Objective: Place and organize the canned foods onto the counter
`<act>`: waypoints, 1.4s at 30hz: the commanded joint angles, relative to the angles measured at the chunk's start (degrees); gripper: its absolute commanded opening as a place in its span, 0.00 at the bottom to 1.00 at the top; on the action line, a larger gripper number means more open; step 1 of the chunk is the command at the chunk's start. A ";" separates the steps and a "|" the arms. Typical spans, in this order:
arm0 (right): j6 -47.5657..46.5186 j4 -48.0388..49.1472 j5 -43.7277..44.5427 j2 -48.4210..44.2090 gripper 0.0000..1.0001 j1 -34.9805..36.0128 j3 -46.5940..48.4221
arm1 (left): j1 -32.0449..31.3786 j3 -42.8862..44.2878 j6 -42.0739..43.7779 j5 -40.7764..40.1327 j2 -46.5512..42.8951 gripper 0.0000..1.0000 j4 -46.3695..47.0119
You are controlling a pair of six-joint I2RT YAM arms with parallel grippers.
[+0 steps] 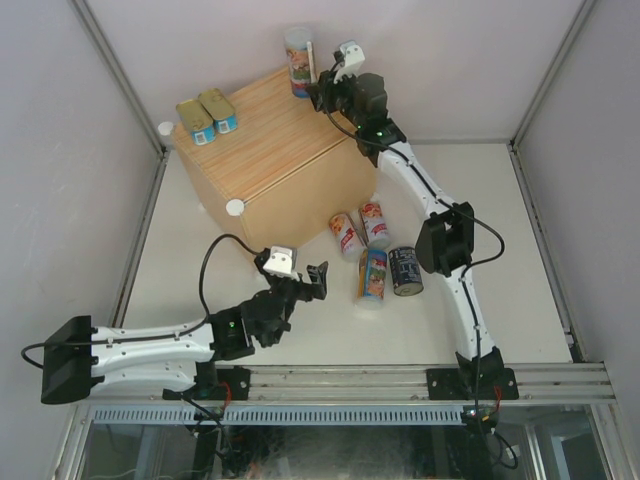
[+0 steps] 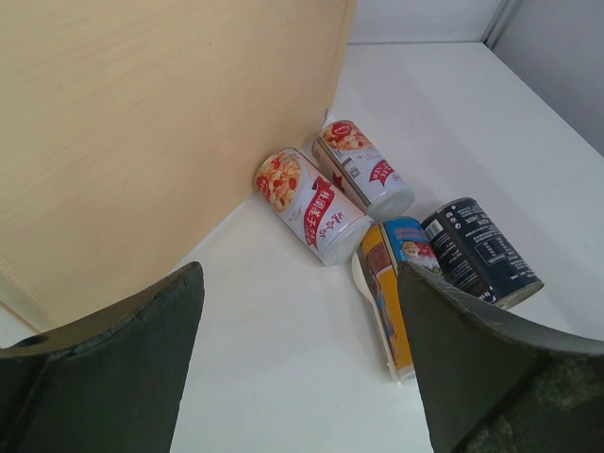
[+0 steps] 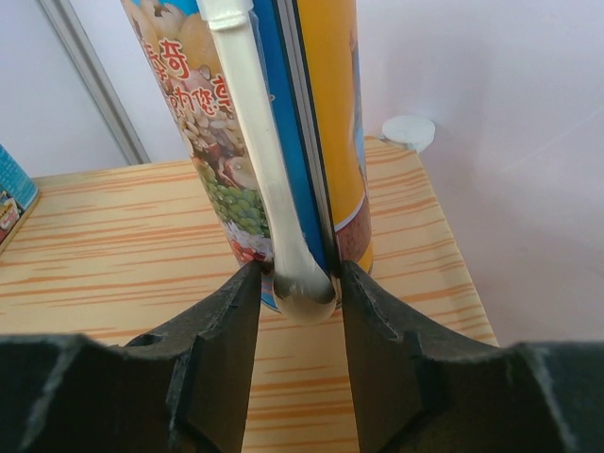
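A tall orange-and-blue can (image 3: pixel 326 113) with a white spoon (image 3: pixel 260 160) strapped to its side stands upright at the far corner of the wooden counter (image 3: pixel 113 245). My right gripper (image 3: pixel 300 283) is opening at its lower end; the same can (image 1: pixel 298 60) and right gripper (image 1: pixel 318 92) show from above. Two flat gold-topped tins (image 1: pixel 206 113) lie on the counter (image 1: pixel 270 150) at its left corner. Two red-white cans (image 2: pixel 307 215), an orange-blue can (image 2: pixel 392 283) and a dark can (image 2: pixel 481 250) lie on the table. My left gripper (image 2: pixel 300 278) hangs open and empty just short of them.
White knobs (image 1: pixel 235 207) mark the counter's corners, one (image 3: pixel 409 130) right behind the standing can. The counter's side wall (image 2: pixel 142 142) rises close on the left of my left gripper. Enclosure walls and a metal frame ring the white table (image 1: pixel 500 200).
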 commanded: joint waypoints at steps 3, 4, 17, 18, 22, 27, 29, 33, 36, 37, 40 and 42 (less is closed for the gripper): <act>1.58 1.76 0.45 2.79 0.41 -0.84 6.21 | 0.93 -0.26 -0.13 0.41 -0.23 0.87 1.78; 1.75 1.87 0.43 3.29 0.41 -0.90 6.83 | 1.00 -0.29 -0.23 0.41 -0.22 0.87 1.64; 5.46 5.12 -0.62 8.74 0.45 -1.76 13.04 | 2.04 2.06 -0.24 0.00 0.46 0.87 -1.64; 5.56 5.40 -0.53 8.90 0.45 -1.80 13.14 | 2.06 2.09 -0.31 -0.15 0.30 0.87 -1.95; 5.54 6.10 0.26 9.39 0.48 -1.64 13.48 | 2.08 1.91 -1.84 -0.64 -0.50 0.87 -3.60; 4.82 6.57 0.56 6.82 0.53 -1.90 10.54 | 2.07 2.23 -2.88 -0.53 -1.23 0.87 -5.77; 4.51 7.58 0.52 3.81 0.57 -2.01 6.50 | 2.00 2.56 -2.88 -0.72 -1.51 0.87 -6.59; 4.79 9.99 0.22 -3.87 0.65 -1.86 -3.18 | 1.01 4.07 -2.50 -1.09 -3.02 0.87 -8.74; 4.94 9.91 0.87 -10.53 0.68 -1.43 -11.94 | -0.51 5.60 -1.80 -2.26 -4.33 0.87 -11.13; 4.69 9.98 1.58 -13.52 0.69 -1.12 -16.08 | -0.74 5.90 -1.98 -2.42 -4.99 0.87 -11.93; 5.08 11.71 4.46 -23.21 0.71 -0.59 -30.80 | -1.42 6.59 -3.42 -2.06 -6.51 0.87 -13.91; 5.87 12.66 5.89 -30.04 0.72 -0.26 -41.00 | -2.07 6.61 -4.34 -1.90 -7.12 0.87 -14.40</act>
